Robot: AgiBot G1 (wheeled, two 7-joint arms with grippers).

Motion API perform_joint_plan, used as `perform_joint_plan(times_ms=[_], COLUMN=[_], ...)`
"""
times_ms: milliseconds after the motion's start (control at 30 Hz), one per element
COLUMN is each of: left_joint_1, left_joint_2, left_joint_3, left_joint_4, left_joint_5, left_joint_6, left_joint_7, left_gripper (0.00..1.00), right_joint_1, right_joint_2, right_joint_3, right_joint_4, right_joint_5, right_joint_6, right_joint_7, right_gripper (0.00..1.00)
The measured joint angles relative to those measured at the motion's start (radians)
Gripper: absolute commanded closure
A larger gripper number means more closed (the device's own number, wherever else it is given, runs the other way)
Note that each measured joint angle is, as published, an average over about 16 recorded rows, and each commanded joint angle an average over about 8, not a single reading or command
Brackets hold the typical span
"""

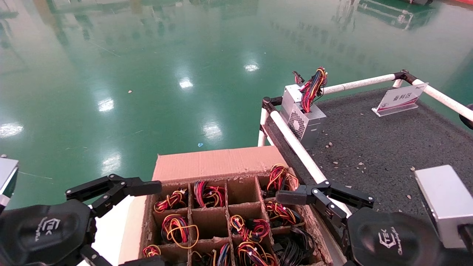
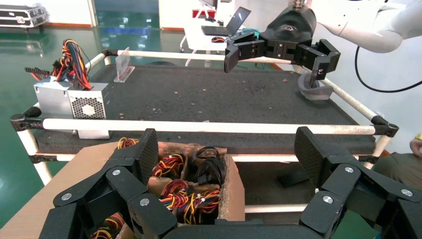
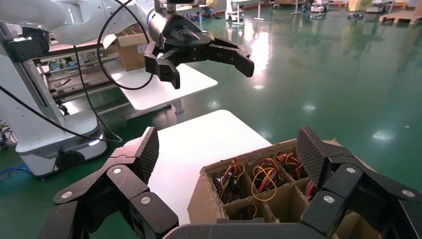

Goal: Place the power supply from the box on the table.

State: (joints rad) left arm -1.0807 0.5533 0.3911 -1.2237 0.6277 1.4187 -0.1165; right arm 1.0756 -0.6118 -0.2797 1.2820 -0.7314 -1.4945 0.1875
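There are two grippers, one box, one table and one power supply out of the box.

The left gripper (image 1: 147, 221) hangs over the left side of the box (image 1: 218, 162). Its fingers are spread wide and it holds nothing. The right gripper (image 1: 292, 229) hangs over the right edge of the box, next to the white rail (image 1: 299, 151) of the table (image 1: 388, 147). Its fingers are spread wide too, and it holds nothing.

The power supply (image 1: 303, 120) stands on the far left corner of the table, well ahead of the right gripper and a bit to its right. It is a small silver metal block. One side has a grid of little holes. A bunch of red, yellow and black wires (image 1: 313, 87) sticks up out of its top. It touches the white rail.

The box is brown cardboard with rough edges and one long flap at the far side. Cardboard walls cut it into square cells. Most cells show curled wires in red, yellow and black. One cell in the far row looks bare inside. The near row is cut off, so the full count of cells cannot be told, and only wires show, not the blocks under them.

A small white sign (image 1: 401, 99) stands at the far side of the table, well away from both grippers.
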Motion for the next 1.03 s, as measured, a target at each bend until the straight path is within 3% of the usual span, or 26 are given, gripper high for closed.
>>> perform_joint_plan(times_ms=[1033], left_joint_1=[0.000], left_joint_2=[0.000], left_joint_3=[0.000], left_joint_4=[0.000], left_joint_5=[0.000], left_joint_6=[0.000], left_joint_7=[0.000], left_gripper=[0.00], right_joint_1=[0.000], right_joint_2=[0.000], right_joint_3=[0.000], right_joint_4=[0.000], right_joint_5=[0.000], right_joint_6=[0.000], right_joint_7=[0.000], right_gripper=[0.00])
